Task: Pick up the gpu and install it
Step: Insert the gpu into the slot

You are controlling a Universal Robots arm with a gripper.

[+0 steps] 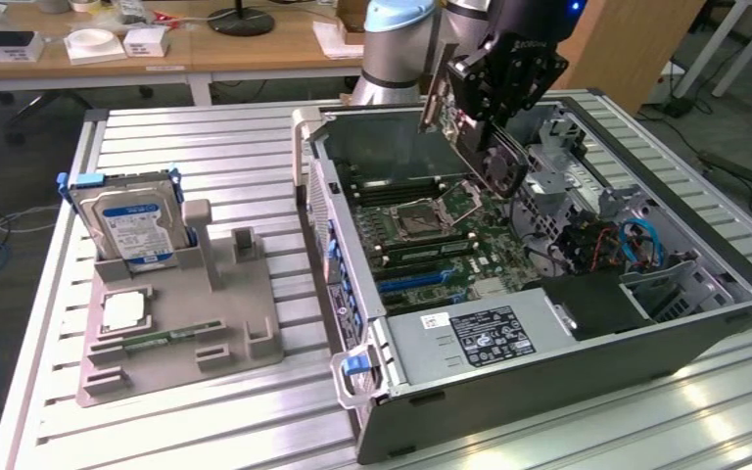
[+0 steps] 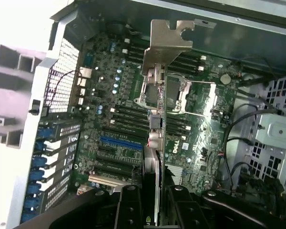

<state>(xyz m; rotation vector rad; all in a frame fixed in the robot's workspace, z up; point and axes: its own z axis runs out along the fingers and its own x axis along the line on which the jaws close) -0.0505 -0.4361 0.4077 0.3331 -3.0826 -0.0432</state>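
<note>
- The gripper (image 1: 488,125) hangs over the open computer case (image 1: 689,323). Its black fingers (image 2: 129,206) are drawn in to a narrow gap and clamp the gpu (image 1: 507,164) from both faces.
- The gpu is held on edge. In the wrist view it appears as a thin line running away from the fingers, with the silver end bracket (image 2: 170,40) at its far end.
- The card sits above the motherboard (image 1: 445,240), roughly over the CPU socket (image 1: 426,217). In the exterior view it is tilted rather than plumb. Its lower edge hangs clear of the board.
- The blue expansion slot (image 2: 120,142) lies beside the card, apart from it.
- The power supply (image 1: 481,338) occupies the near corner of the case.
- Towards the exterior view's left, a grey fixture (image 1: 212,328) rests on the slatted table (image 1: 219,147), well apart from the case.
- A hard drive (image 1: 134,223) with a blue label stands upright in the fixture; a memory stick (image 1: 154,339) lies flat in a lower recess.
</note>
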